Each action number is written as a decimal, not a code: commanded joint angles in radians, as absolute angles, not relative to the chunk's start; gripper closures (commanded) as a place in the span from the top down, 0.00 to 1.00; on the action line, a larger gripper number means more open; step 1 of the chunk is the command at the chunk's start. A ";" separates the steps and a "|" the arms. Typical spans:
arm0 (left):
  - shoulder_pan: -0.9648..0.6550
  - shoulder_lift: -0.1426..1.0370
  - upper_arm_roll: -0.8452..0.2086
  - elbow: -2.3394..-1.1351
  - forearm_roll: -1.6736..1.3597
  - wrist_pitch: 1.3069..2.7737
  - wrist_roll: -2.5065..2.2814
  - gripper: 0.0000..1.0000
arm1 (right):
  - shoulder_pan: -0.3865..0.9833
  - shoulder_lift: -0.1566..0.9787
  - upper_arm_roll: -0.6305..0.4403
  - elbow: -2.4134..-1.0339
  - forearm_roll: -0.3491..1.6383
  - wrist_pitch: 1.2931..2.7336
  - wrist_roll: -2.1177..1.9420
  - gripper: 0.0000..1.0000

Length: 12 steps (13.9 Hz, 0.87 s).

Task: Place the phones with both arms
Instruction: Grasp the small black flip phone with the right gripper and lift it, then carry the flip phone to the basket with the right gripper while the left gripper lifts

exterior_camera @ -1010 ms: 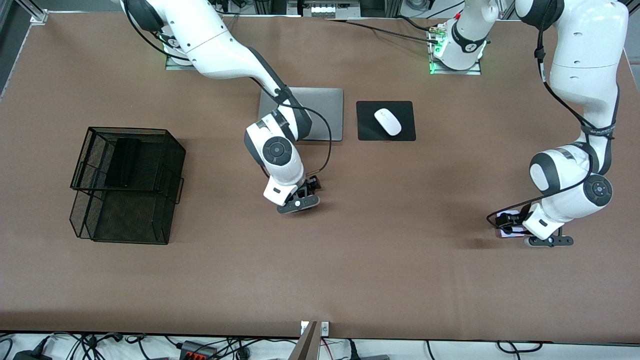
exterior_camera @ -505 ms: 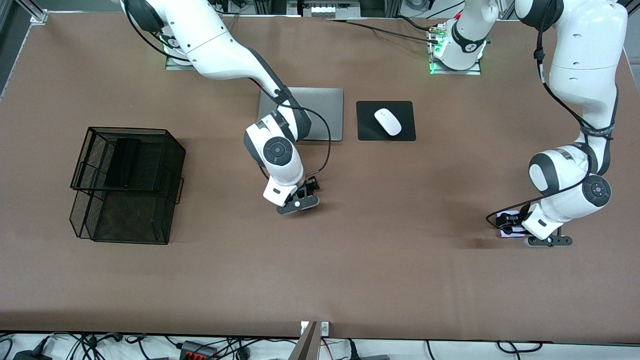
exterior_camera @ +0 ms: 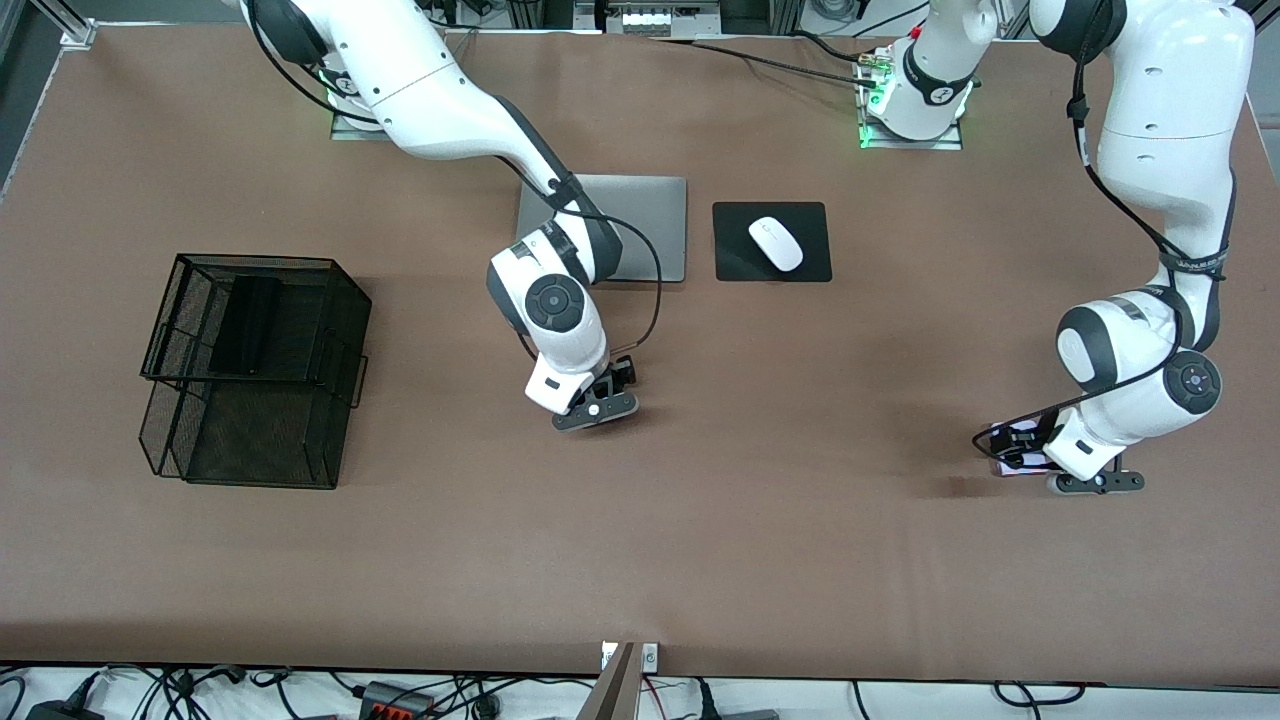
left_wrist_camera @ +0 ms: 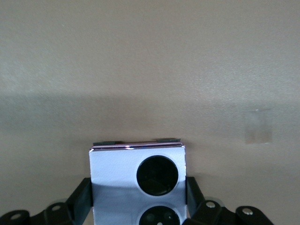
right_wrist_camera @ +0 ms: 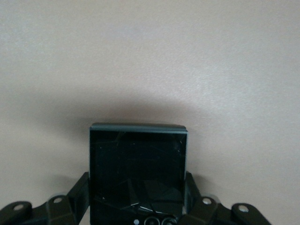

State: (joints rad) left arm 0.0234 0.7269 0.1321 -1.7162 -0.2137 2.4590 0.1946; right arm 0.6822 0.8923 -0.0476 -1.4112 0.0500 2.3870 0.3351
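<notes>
The left gripper (left_wrist_camera: pixel 139 213) is low over the brown surface (exterior_camera: pixel 800 560) near the edge at the left arm's end, its jaws closed on the sides of the squarish lavender-white phone with two black circles (left_wrist_camera: pixel 137 185). The right gripper (right_wrist_camera: pixel 137 216) is low over the middle of the surface, jaws clamped on the small squarish black phone (right_wrist_camera: pixel 138 173). The long slim black slab phone (exterior_camera: pixel 245 325) lies in the black wire-mesh basket (exterior_camera: pixel 345 330) toward the right arm's end.
</notes>
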 commanded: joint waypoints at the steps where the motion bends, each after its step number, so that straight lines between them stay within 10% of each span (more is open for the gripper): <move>1: 0.011 0.689 0.120 -1.707 -0.238 2.376 0.134 0.61 | 0.677 0.858 -0.055 -1.394 0.043 2.375 0.379 0.32; 12: -0.168 0.592 0.091 -1.508 -0.224 1.881 -0.446 0.61 | 0.404 0.388 -0.169 -1.650 -0.006 1.945 0.300 0.32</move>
